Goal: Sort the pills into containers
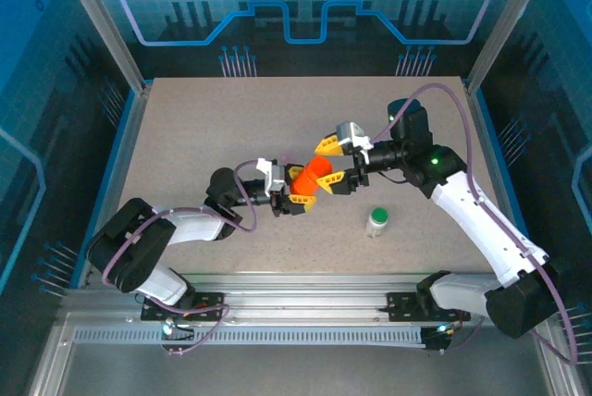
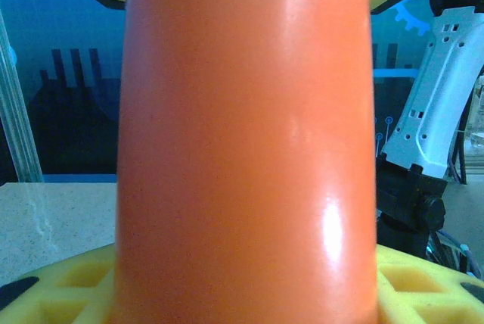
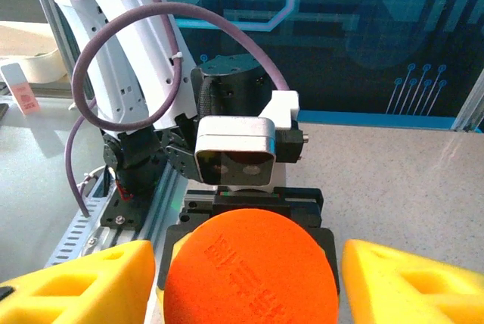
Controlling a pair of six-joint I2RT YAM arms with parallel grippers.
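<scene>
Landmark is the orange bottle (image 1: 316, 175), held off the table (image 1: 185, 128) about mid-workspace, lying close to sideways, not upright. The left gripper (image 1: 294, 187) is clenched on the bottle body; in the left wrist view the bottle (image 2: 246, 150) sits between its yellow fingers (image 2: 427, 286) left and right. The right gripper (image 1: 330, 165) is at the bottle's far end, jaws apart and straddling the orange cap (image 3: 249, 271), with one yellow finger (image 3: 83, 286) on each side. The gaps to the cap look like slivers, so the pads may already be brushing it; the angle is too poor to say. It is holding nothing as far as I can tell. A small green-capped bottle (image 1: 376, 220) stands on the table near the orange bottle, on the right arm's side, toward the bases, untouched. The step looks like taking the cap off, judging from the pose. The pills are presumably inside, behind opaque plastic. Risks:
- If the right jaws close off-centre, the pads could slide off the round cap.
- When the cap is twisted, the smooth bottle could spin in the left grip.
- The bottle is near horizontal, so once the cap is off, pills could pour onto the table.
- The two sets of fingers are close together, so a knock could jolt the bottle loose.
</scene>
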